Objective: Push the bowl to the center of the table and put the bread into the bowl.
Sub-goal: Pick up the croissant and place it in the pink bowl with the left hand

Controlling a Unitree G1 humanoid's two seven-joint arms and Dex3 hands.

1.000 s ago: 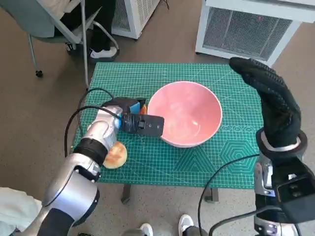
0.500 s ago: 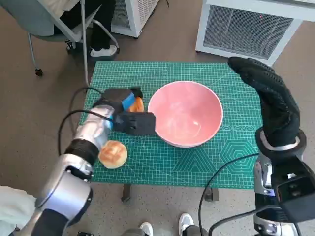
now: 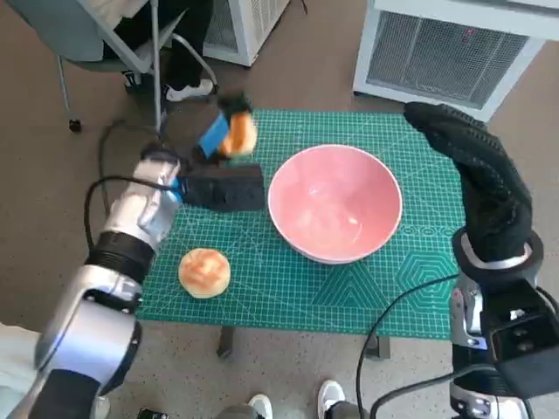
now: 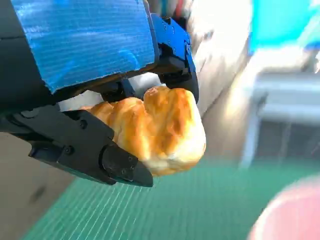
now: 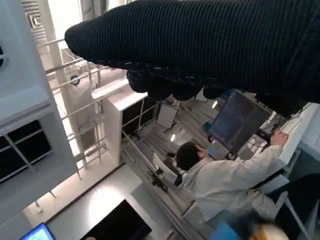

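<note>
A pink bowl (image 3: pixel 334 201) stands near the middle of the green cutting mat (image 3: pixel 288 288). My left hand (image 3: pixel 225 131) is raised above the mat's far left part and holds a golden piece of bread (image 3: pixel 240 135), to the left of the bowl. In the left wrist view the bread (image 4: pixel 160 127) sits between the black fingers (image 4: pixel 85 150). A second round bun (image 3: pixel 204 271) lies on the mat near its front left corner. My right hand (image 3: pixel 476 170), gloved, is held up at the right of the bowl with nothing in it; the glove (image 5: pixel 210 45) shows in the right wrist view.
A white cabinet with a grille (image 3: pixel 454 44) stands beyond the table. A chair (image 3: pixel 96 44) and a person's legs and shoe (image 3: pixel 188 87) are at the far left. A seated person (image 5: pixel 225 175) shows in the right wrist view. Feet (image 3: pixel 332 397) appear under the table's front edge.
My left hand has lifted the bread off the mat and moved it up and away from me. The right hand has stayed raised. The bun and bowl have not moved.
</note>
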